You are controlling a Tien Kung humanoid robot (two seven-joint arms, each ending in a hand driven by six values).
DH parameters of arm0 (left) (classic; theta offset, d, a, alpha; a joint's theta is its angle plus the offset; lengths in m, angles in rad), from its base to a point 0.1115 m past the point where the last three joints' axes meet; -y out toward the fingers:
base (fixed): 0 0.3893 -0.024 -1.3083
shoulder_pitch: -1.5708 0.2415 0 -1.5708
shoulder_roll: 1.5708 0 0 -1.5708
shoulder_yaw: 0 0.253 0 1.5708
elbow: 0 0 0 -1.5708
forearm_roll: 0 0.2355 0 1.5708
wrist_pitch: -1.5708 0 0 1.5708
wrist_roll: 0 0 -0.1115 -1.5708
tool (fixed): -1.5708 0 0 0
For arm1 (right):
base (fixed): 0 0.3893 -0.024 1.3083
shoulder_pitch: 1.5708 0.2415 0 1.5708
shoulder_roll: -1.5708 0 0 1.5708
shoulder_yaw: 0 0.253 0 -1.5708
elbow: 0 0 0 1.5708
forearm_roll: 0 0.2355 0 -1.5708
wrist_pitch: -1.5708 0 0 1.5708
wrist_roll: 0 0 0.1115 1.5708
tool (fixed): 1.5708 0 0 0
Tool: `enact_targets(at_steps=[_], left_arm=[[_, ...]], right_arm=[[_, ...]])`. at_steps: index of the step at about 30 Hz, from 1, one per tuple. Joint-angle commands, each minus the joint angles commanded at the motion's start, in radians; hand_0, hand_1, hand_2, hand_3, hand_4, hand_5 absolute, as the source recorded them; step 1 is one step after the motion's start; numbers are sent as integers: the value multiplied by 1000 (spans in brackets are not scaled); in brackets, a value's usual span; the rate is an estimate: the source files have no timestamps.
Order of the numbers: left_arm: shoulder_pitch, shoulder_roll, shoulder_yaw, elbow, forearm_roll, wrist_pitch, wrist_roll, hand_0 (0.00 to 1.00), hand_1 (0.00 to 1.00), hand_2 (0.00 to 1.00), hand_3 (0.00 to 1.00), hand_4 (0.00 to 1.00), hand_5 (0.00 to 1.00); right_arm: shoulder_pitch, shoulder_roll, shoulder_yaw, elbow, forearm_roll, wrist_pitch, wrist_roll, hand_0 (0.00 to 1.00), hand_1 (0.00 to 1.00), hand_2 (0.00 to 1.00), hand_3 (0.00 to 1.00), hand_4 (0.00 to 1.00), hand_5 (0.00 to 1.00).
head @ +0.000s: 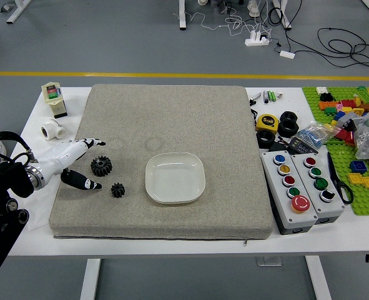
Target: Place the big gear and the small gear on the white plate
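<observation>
My left hand (98,164) reaches in from the left over the grey mat, its fingers spread and holding nothing. The big black gear (101,165) lies on the mat between the hand's upper and lower fingers, and I cannot tell whether they touch it. Below and slightly right of it, the small black gear (117,190) lies apart from the hand. The white plate (175,177) sits on the mat right of both gears, with nothing on it. My right hand is out of view.
A grey mat (172,112) covers the middle of the white table (359,240). To its right are button boxes (296,194), a yellow tape measure (267,122), black rings and a green board (365,203) with bricks. White parts (54,129) stand at the left edge.
</observation>
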State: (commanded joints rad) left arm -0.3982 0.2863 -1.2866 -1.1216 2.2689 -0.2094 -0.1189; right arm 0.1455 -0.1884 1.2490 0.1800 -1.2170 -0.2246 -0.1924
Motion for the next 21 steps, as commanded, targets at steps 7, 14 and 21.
enact_targets(at_steps=[7,14,21], left_arm=[[-31,-9,13,36,0,4,1,784,785,854,866,862,182],[-48,-13,30,69,0,-3,1,718,717,785,768,774,150],[-63,-21,35,111,0,-3,1,683,700,760,699,739,153]], right_arm=[[3,0,-2,0,-1,1,-1,675,690,765,584,780,619],[5,-1,-5,0,-1,2,-2,675,690,765,584,779,617],[7,-3,-6,0,-5,4,-1,675,689,765,584,779,618]])
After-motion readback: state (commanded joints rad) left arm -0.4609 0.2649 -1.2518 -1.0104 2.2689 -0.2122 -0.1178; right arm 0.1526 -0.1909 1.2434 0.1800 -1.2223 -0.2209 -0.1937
